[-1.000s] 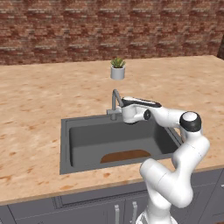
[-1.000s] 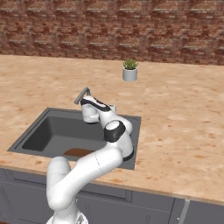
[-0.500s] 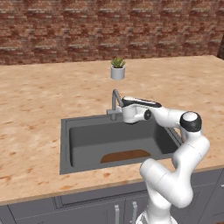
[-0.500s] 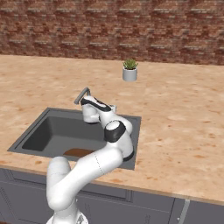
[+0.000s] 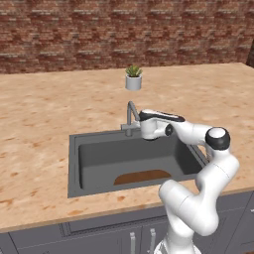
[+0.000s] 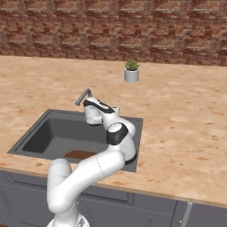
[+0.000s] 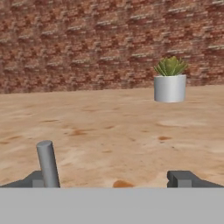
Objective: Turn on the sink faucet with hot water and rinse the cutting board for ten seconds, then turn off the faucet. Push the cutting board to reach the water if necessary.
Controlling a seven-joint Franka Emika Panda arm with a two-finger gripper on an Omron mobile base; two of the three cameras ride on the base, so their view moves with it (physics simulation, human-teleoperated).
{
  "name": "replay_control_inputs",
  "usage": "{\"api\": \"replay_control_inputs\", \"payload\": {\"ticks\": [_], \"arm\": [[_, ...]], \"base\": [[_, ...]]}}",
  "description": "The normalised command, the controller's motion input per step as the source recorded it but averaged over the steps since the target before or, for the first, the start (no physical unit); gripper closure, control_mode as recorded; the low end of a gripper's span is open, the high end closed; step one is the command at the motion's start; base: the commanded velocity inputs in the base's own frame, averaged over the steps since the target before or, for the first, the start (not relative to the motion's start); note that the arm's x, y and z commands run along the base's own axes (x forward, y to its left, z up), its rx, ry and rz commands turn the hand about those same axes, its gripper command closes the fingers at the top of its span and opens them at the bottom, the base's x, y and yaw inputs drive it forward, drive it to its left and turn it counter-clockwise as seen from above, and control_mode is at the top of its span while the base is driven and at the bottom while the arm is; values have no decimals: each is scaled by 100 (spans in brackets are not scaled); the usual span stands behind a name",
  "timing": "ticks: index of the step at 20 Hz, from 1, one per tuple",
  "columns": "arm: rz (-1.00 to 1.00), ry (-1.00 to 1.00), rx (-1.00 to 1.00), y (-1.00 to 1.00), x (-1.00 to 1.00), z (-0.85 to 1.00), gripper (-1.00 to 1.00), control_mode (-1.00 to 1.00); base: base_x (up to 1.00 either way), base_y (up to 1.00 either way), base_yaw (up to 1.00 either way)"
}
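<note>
The sink faucet (image 5: pixel 130 115) stands at the back rim of the sink (image 5: pixel 73 163), its gooseneck spout (image 6: pixel 83 95) hooked over the dark basin. No water runs from it. The reddish-brown cutting board (image 5: pixel 143 177) lies flat on the basin floor at the front edge, also seen as the board (image 6: pixel 82 154). My gripper (image 5: pixel 145 130) hovers just right of the faucet's base, level with the rim. In the hand view the gripper (image 7: pixel 109 182) is open, its fingertips (image 7: pixel 183 178) wide apart, and a grey faucet handle (image 7: pixel 47 164) rises by the left tip.
A small grey pot with a green plant (image 5: pixel 133 79) stands on the counter behind the faucet, seen too as the pot (image 7: pixel 169 87). A brick wall (image 5: pixel 124 30) closes the back. Speckled counter (image 5: pixel 34 124) surrounds the sink.
</note>
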Motion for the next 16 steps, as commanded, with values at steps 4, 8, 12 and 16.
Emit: {"api": "replay_control_inputs", "payload": {"ticks": [4,8,12,16], "arm": [[0,0,0,-1,0,0,-100,-100],[0,0,0,-5,0,0,-100,-100],[0,0,0,-7,0,0,-100,-100],[0,0,0,-11,0,0,-100,-100]], "base": [[0,0,0],[0,0,0],[0,0,0],[0,0,0]]}}
